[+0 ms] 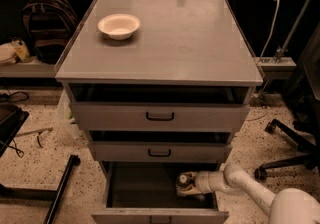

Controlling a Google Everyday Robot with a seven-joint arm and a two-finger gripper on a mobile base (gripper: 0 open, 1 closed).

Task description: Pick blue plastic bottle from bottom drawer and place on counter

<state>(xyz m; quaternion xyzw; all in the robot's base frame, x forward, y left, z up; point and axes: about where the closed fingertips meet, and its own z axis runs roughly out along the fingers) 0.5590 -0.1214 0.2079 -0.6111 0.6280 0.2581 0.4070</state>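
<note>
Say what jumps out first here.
A white robot arm reaches from the lower right into the pulled-out grey metal bottom drawer, its gripper at a small white-capped clear plastic bottle on the drawer's right side. A shallow cream bowl sits on the grey counter, back left.
</note>
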